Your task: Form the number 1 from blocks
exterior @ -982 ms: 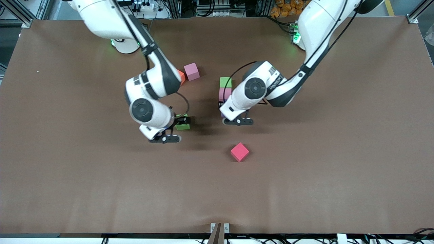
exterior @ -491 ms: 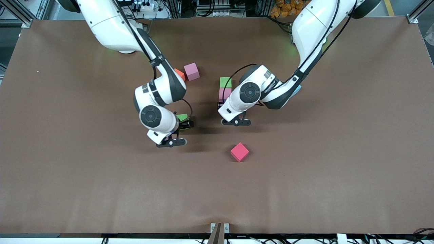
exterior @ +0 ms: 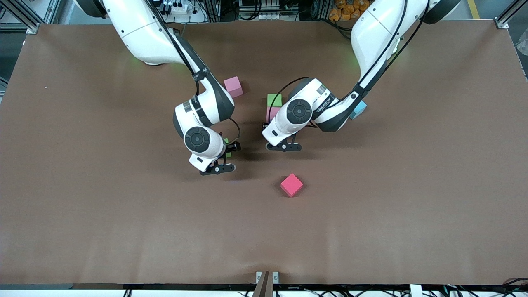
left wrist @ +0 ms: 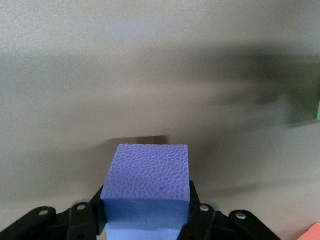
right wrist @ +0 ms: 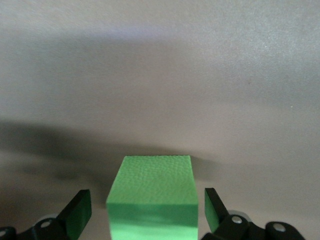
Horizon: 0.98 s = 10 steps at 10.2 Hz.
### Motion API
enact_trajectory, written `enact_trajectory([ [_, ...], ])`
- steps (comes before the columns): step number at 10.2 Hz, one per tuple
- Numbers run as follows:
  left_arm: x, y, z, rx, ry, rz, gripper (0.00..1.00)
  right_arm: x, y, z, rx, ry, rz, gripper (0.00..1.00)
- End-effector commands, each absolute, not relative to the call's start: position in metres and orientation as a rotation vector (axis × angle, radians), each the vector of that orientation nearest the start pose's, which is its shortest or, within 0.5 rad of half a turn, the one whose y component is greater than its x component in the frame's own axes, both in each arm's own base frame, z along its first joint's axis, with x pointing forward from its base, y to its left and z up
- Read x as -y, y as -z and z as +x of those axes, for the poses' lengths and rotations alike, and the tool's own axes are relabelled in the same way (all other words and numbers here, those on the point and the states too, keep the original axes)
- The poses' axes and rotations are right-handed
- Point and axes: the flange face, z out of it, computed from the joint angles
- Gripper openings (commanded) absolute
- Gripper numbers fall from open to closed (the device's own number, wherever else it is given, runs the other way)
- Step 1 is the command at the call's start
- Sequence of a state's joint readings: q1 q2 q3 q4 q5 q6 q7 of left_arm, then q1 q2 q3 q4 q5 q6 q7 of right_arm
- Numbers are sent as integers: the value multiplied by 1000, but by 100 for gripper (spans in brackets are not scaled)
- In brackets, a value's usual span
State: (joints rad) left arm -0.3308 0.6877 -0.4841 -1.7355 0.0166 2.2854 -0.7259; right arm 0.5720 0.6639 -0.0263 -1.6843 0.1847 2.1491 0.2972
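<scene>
Right, the column of the 1 was underway. A top green block [exterior: 274,99] sat on the table [exterior: 82,206] midway between the two bases. Just nearer the front camera, touching it, lay a pink column block [exterior: 272,112].

The left gripper [left wrist: 145,216] had its fingers clamped tight on the purple block [left wrist: 150,170]. It hung low over the spot just nearer the camera than the pink column block. Whether the purple block was already resting on the table, I could not tell. So the step in hand looked like setting down the third piece of the stem.

Over toward the right arm's end, the right gripper [right wrist: 149,216] was down around the loose green block [right wrist: 152,186]. Its fingers stood wide apart, one on each side, with a gap showing on both. That was not a grip yet.

The red block [exterior: 291,185] lay alone, well nearer the camera than the column. A stray pink block [exterior: 233,86] sat near the right arm's elbow, and a light blue cube [exterior: 358,109] peeked out beside the left arm.

Next, by my reckoning, the left gripper needed to seat the purple block flush against the pink one and square with the line. Then it should open and lift straight up so it nudged nothing. The right gripper had to close on its green block before carrying it anywhere. With both arms working so near each other, they wanted to take turns.
</scene>
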Motion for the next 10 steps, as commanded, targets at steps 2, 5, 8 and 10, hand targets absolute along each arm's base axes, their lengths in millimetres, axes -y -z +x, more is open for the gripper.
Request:
enact_trajectory([
  [2,466,-211,474,13,-428,-3270,0,-344,-192,553,236,-352,-3092,96],
  [5,479,-208,473,75,-434,-3272,0,-343,-192,543,166,-366,-3055,0],
  [8,473,-205,477,70,-422,-3263,49,-343,-207,527,179,-371,-3055,0],
  [10,472,-203,477,21,-378,-3244,100,-354,-218,508,213,-384,-3058,0],
])
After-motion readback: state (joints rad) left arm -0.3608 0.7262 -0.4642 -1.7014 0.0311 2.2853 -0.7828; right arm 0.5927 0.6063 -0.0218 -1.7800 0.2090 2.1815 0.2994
